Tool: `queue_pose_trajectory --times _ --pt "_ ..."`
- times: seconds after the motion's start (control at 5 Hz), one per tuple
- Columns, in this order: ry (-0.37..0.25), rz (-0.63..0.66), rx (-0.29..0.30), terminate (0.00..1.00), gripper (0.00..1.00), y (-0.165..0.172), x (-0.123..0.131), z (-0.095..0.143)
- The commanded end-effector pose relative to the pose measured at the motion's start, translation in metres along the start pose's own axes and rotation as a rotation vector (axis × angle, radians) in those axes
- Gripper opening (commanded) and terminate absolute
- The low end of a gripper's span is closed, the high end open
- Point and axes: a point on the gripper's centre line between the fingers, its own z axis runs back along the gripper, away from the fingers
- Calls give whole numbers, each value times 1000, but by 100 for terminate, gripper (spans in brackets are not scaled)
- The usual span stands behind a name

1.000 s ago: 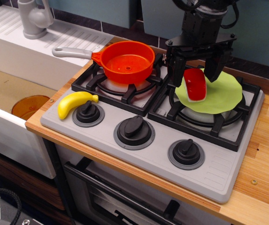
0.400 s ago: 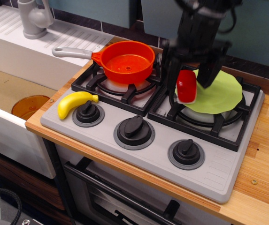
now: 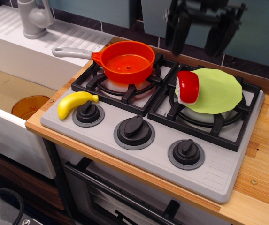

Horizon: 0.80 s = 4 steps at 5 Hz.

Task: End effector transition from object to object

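While my black claw (image 3: pixel 197 40) hangs spread wide and empty, the small red toy sushi (image 3: pixel 188 87) lies on the round green plate (image 3: pixel 219 91)

Wooden countertop (image 3: pixel 261 183) holds grey toy stove (image 3: pixel 139 154). White sink unit (image 3: pixel 12 61) at left with grey faucet (image 3: pixel 33 18). Teal panels (image 3: pixel 265 28) over dark tiled wall (image 3: pixel 139 33) behind.

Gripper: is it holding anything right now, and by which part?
Nothing. The gripper hangs open above the stove; the red toy sushi lies free on the green plate.
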Motion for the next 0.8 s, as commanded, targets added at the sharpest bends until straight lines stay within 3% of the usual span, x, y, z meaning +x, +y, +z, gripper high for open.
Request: queue_pose_trajectory --times 0.0,0.2,0.6 --pt "-15 -121 -156 0 100 48 37 19" --pt "-17 -204 -252 0 100 61 60 5" --pt "-108 -264 -300 0 100 84 88 -17"
